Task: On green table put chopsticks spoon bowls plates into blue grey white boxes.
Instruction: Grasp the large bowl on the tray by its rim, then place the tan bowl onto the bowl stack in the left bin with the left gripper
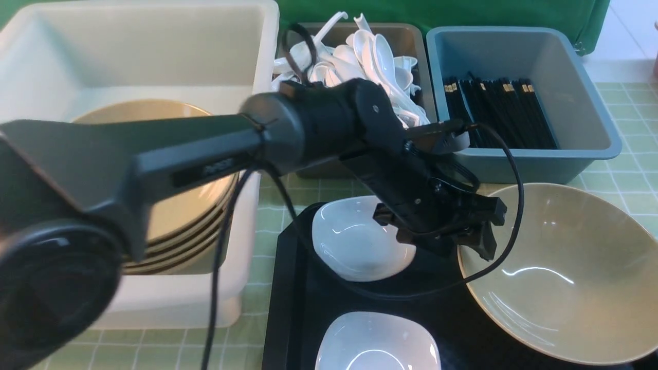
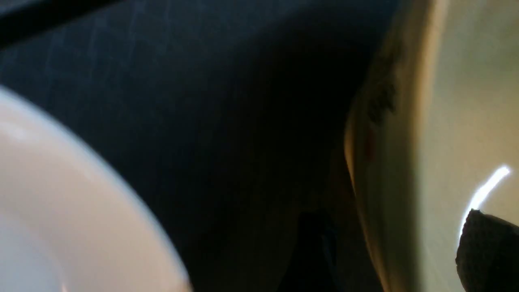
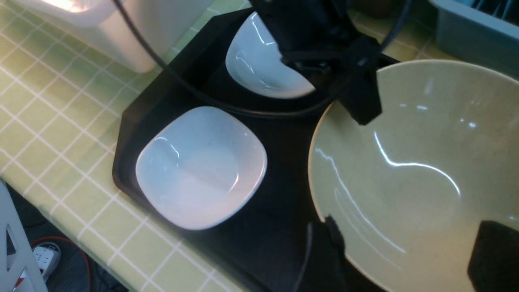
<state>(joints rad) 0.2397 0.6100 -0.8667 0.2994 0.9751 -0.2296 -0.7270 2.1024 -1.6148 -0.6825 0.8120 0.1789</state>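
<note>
A large olive-green bowl point(image 1: 560, 277) sits on the right of a black tray point(image 1: 293, 308). My left gripper point(image 1: 475, 241) is at the bowl's left rim. In the left wrist view point(image 2: 397, 251) it is open and straddles the rim point(image 2: 389, 162), with one finger point(image 2: 486, 251) inside the bowl and the other outside. My right gripper point(image 3: 409, 255) is open over the bowl's near rim point(image 3: 324, 194) and does not show in the front view. Two white square bowls, one far point(image 1: 354, 241) and one near point(image 1: 378, 344), lie on the tray.
The white box point(image 1: 247, 67) at the left holds a stack of tan plates point(image 1: 185, 210). The grey box point(image 1: 406, 36) holds white spoons point(image 1: 370, 61). The blue box point(image 1: 591, 82) holds black chopsticks point(image 1: 498, 110). The left arm's cable point(image 1: 226, 241) hangs over the tray.
</note>
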